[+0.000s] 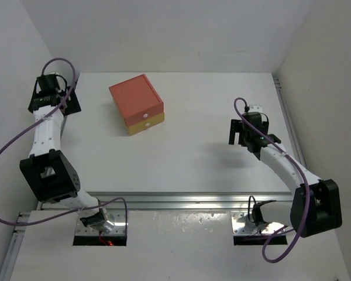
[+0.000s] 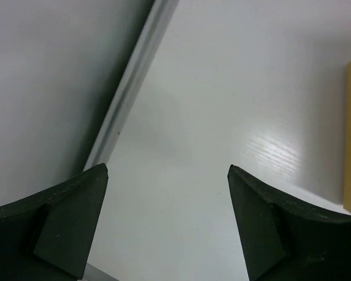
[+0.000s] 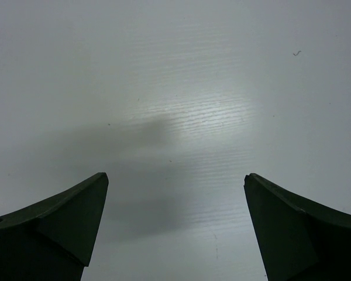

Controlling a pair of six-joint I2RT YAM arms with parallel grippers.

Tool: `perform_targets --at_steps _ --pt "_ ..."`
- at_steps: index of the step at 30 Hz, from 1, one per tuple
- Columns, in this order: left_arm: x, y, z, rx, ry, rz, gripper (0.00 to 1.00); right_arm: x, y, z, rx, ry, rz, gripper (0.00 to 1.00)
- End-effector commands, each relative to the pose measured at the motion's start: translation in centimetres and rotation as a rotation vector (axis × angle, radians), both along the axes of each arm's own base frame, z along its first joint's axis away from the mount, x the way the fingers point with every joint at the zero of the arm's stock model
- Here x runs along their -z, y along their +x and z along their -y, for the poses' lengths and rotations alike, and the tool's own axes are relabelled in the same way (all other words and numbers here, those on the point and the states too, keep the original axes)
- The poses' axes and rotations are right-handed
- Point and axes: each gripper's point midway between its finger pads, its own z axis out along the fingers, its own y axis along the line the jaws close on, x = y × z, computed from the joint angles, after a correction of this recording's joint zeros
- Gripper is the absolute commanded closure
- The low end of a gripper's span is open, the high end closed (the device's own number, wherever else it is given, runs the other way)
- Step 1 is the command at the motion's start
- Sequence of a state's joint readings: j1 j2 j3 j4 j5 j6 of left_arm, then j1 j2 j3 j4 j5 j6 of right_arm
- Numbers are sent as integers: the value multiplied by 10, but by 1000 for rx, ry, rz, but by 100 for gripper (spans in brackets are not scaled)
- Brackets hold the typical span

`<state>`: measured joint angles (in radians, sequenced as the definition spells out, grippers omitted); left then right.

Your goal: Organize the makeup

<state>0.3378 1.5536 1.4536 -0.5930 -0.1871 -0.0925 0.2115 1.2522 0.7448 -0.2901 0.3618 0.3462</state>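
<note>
one white table (image 1: pixel 205 164) carries one drawer box (image 1: pixel 136 104), and two arms reach over it. the makeup shows in none of the three views, so its place, its count, its long axis and the way it points cannot be told.

the drawer box stands on the far half of the table, left of the middle, turned at a slant to the table's edges. it has an orange top and an orange layer over a yellow layer, and that front faces the near edge and a little to the right.

the left gripper (image 1: pixel 55 96) is by the table's left edge, close to the far left corner and well apart from the drawer box. its wrist view shows the two dark fingers (image 2: pixel 70 216) spread wide with only bare table between them. the metal rail (image 2: pixel 134 82) of the left edge runs past on one side, and a yellow sliver of the box sits at the frame's right edge.

the right gripper (image 1: pixel 245 133) hangs over the right half of the table, nearer the right edge than the box, with its shadow on the surface below. its two fingers (image 3: pixel 64 228) also stand wide apart, holding nothing, with only white tabletop in between.
</note>
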Motion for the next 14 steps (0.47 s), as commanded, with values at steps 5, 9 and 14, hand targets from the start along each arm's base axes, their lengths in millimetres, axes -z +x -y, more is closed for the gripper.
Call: perform_targets --at_steps 5,9,14 --pt "-34 -5 4 14 -7 150 8 -28 15 6 105 22 68 0" --pt "-27 -10 6 31 -34 147 8 -30 13 4 105 27 72 0" --pt "-20 -9 11 59 -64 148 7 -33 12 5 105 34 93 0"
